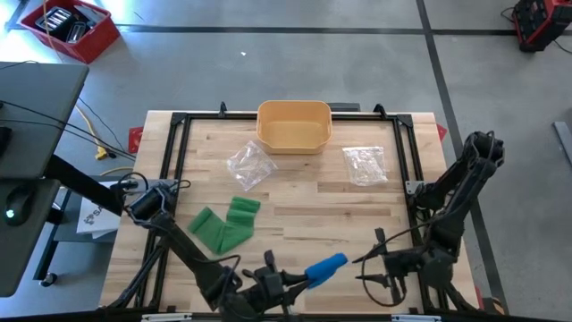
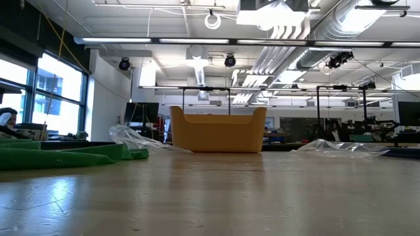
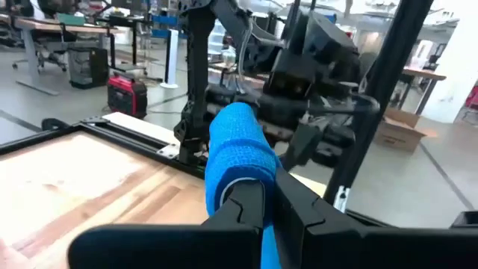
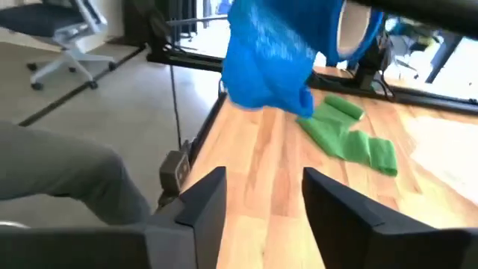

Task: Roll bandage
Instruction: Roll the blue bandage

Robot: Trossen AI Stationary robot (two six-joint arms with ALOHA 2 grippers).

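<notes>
Your left hand grips the blue bandage roll.
It is clamped above the surface's near edge; your right hand, fingers apart, waits just beside it.

Probably a lab: exposed ceiling ducts, desks
</notes>
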